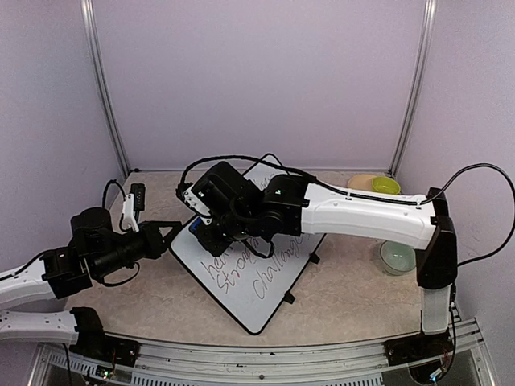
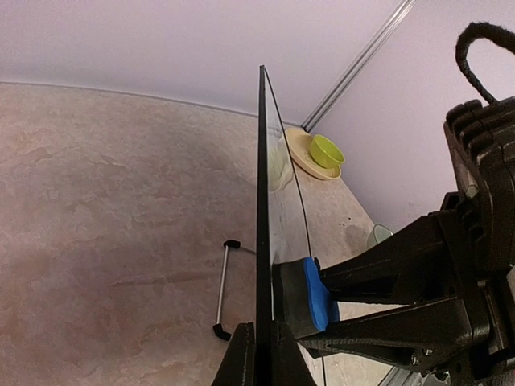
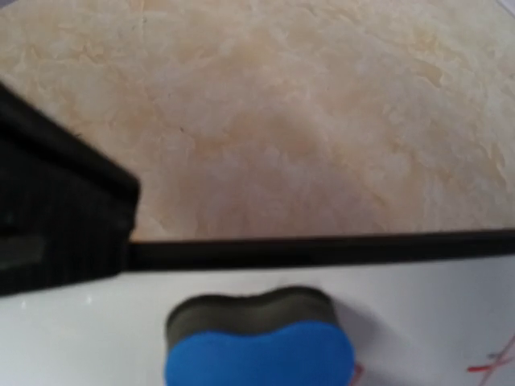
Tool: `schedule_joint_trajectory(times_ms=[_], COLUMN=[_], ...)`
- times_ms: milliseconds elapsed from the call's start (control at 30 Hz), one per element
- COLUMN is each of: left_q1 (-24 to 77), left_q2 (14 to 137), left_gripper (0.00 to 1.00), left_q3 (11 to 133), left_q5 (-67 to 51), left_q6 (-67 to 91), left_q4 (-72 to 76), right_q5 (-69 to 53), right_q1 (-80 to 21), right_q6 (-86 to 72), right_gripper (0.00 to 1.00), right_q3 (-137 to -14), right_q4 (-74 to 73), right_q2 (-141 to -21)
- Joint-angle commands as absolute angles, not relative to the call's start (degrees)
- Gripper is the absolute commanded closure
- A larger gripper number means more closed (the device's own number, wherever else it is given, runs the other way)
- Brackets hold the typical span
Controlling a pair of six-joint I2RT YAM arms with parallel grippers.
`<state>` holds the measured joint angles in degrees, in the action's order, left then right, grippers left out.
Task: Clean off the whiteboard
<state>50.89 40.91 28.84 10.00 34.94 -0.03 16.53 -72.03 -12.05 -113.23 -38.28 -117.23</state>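
The whiteboard (image 1: pixel 265 297) is propped at a slant in the middle of the table, with purple and red handwriting (image 1: pixel 261 277) on its lower half. My left gripper (image 1: pixel 172 233) is shut on its left corner; in the left wrist view the board (image 2: pixel 261 201) runs edge-on between the fingers (image 2: pixel 240 362). My right gripper (image 1: pixel 208 232) reaches over from the right, shut on a blue eraser (image 2: pixel 319 294) pressed flat against the board's face near that corner. The right wrist view shows the eraser (image 3: pixel 259 347) on white board below the black frame (image 3: pixel 338 249); its own fingers are out of frame.
A tan plate (image 1: pixel 362 182) with a lime-green bowl (image 1: pixel 386 186) sits at the back right. A pale glass bowl (image 1: pixel 397 257) stands by the right arm's elbow. The thin wire stand (image 2: pixel 223 289) lies behind the board. Walls close in on three sides.
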Motion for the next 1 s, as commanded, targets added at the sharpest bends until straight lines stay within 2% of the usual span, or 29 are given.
schedule_joint_trajectory(times_ms=[0, 400, 733, 967], left_q1=[51.42, 51.42, 51.42, 51.41], left_q2=[39.28, 40.25, 39.84, 39.73], left_gripper=[1.0, 1.0, 1.0, 0.93], left_q3=[28.33, 28.15, 27.36, 26.6], left_q5=[9.13, 9.26, 9.61, 11.06], left_q6=[35.27, 34.64, 35.41, 36.18], left_q4=[1.68, 2.98, 2.88, 1.77], right_q5=[16.7, 16.24, 15.9, 14.65], right_q1=[-71.46, -71.47, -71.5, -71.54], right_q6=[-11.44, -15.83, -16.4, -16.25], right_gripper=[0.77, 0.77, 0.77, 0.77], right_q3=[-113.9, -98.25, -96.54, -96.22], right_q4=[-38.94, -35.47, -34.46, -33.19], right_q2=[-118.98, -112.25, -111.22, -111.77])
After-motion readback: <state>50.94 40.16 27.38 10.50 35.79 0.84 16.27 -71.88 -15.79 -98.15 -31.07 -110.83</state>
